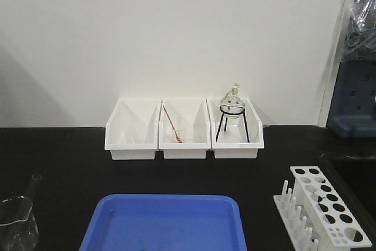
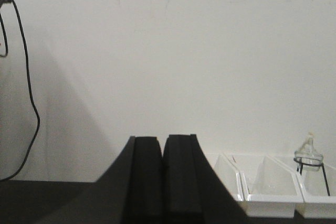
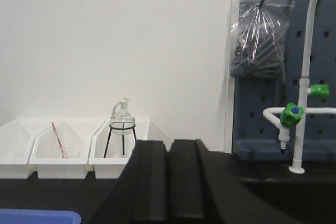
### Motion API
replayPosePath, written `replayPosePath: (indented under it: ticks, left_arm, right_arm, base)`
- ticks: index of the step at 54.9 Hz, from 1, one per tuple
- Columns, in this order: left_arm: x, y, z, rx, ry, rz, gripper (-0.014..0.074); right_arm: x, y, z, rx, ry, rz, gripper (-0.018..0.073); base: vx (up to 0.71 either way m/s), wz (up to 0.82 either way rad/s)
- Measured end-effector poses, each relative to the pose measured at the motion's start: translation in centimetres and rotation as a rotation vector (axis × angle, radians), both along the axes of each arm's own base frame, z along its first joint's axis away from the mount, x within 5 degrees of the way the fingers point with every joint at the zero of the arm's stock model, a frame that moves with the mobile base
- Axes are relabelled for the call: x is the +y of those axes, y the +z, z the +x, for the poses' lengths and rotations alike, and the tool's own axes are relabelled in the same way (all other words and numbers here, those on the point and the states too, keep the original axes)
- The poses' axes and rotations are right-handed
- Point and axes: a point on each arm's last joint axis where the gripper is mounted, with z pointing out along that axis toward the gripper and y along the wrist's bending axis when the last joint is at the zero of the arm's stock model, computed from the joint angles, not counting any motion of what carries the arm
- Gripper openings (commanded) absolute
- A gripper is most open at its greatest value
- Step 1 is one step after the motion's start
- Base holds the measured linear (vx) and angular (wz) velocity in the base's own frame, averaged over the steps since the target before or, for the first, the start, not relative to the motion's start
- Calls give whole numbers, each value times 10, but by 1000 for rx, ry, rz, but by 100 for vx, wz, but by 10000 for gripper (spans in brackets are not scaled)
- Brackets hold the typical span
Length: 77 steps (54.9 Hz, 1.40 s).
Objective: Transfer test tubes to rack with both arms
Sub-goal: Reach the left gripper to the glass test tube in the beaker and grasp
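Left gripper [image 2: 163, 145]: jaws pressed together, nothing between. Right gripper [image 3: 168, 150]: likewise closed, empty. Both face white wall above black table [image 1: 59, 157]. Rack [image 1: 329, 210] upright at table's front right, near right of blue tray [image 1: 164, 221]. Three white bins [image 1: 185, 151] in row at back; round flask [image 1: 232, 105] on tripod in rightmost. Beaker [image 1: 17, 221] front left.

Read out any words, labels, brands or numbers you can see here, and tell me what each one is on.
None can be read in any view. The three white rectangular plastic bins, the white plastic rack with round holes, the blue plastic tray and the round glass flask show no lettering. Any marks on the clear glass beaker are too blurred to tell.
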Motion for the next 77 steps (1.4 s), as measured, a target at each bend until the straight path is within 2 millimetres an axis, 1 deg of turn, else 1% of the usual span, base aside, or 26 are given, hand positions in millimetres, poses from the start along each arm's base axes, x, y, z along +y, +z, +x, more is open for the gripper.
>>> replayPosePath:
  ticks: [5,10,13,16,23,26,29,30,37,43,45,51,57,64,73,77]
  left_arm:
    - [0,24,7,39,2,0,1]
    - [0,35,20,113,3,-1,17]
    - [0,36,29,157,3,-1,32]
    - [0,32,39,209,3,-1,56]
    - [1,21,60,328,6,12,137]
    - [1,16,68,371,9,34,186]
    - [1,13,74,396,12,63,251]
    - [1,12,76,403,12,77,277]
    - [-1,8,90,413,8,149,419]
    - [-2,5,102,408,-6,186,509]
    - [-3,3,106,408,-11,198,529]
    - [-5,-6,121,429,-37,274,562]
    - [-9,-21,138,471,-80,378,567]
    - [-14,-39,160,493,-139,429,567]
    - [-14,-53,193,529,-142,489,567]
    - [-11,-56,213,548,-120,496,567]
  right_arm:
    - [0,21,8,27,-10,-43,-6]
    - [-1,33,21,70,-22,-95,0]
    - [-1,35,30,106,-24,-114,6]
    - [-1,37,38,134,-24,-121,22]
    - [-1,32,56,211,-20,-121,84]
    - [-1,28,63,245,-17,-112,126]
    - [-1,24,70,274,-14,-98,195]
    - [-1,23,71,282,-13,-91,204]
    - [-1,15,83,342,-10,-62,381]
    - [-1,10,91,378,-8,-54,503]
    - [-1,9,93,383,-7,-52,531]
    - [-1,7,97,389,-4,-51,574]
    - [-1,7,100,377,-1,-51,575]
    - [0,8,101,365,1,-51,575]
    - [0,9,101,359,1,-51,575]
    - [0,9,101,359,1,-51,575]
  base:
    - [0,0]
    - [0,0]
    - [0,0]
    - [0,0]
    - [0,0]
    - [0,0]
    - [0,0]
    - [0,0]
    - [0,0]
    - [0,0]
    - [0,0]
    - [0,0]
    - [0,0]
    - [0,0]
    - [0,0]
    - [0,0]
